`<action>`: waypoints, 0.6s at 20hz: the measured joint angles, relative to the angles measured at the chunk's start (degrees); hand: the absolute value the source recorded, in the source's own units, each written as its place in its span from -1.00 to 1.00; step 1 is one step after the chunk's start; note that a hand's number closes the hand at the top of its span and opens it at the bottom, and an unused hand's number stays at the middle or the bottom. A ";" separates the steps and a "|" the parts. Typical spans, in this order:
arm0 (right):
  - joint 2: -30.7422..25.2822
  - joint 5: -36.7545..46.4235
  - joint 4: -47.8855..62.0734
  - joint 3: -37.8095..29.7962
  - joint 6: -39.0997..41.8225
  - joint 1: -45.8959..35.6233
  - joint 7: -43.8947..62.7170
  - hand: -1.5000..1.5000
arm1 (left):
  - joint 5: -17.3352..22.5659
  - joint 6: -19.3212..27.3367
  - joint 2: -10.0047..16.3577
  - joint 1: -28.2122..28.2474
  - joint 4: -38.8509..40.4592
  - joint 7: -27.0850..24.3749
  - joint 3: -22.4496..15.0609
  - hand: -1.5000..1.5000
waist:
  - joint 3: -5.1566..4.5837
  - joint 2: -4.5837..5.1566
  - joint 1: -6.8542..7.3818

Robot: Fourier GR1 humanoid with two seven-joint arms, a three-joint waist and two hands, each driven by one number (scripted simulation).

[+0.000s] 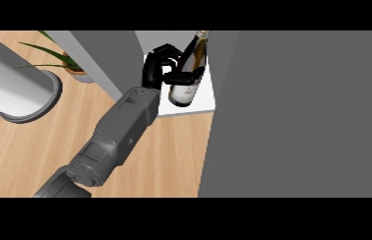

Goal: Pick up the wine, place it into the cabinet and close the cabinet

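The left hand [154, 66] has its fingers [181, 78] curled round the wine [184, 92]. The wine leans a bit, low over the white shelf [208, 94] in the cabinet [105, 57]. It is best to stand it straight, set it down softly, then let go. The grey door [291, 111] on the right looks open.

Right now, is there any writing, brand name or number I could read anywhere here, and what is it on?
No text can be read.
The pale label on the bottle, held by the left hand: any print is too blurred to read.
The cabinet, counter and plant: no writing shows.
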 measured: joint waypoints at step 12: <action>-0.13 -0.70 0.28 -0.14 2.38 2.00 -3.13 -1.00 | -2.32 4.33 2.08 -4.01 6.64 -4.05 0.43 -1.00 | 0.03 0.61 -1.26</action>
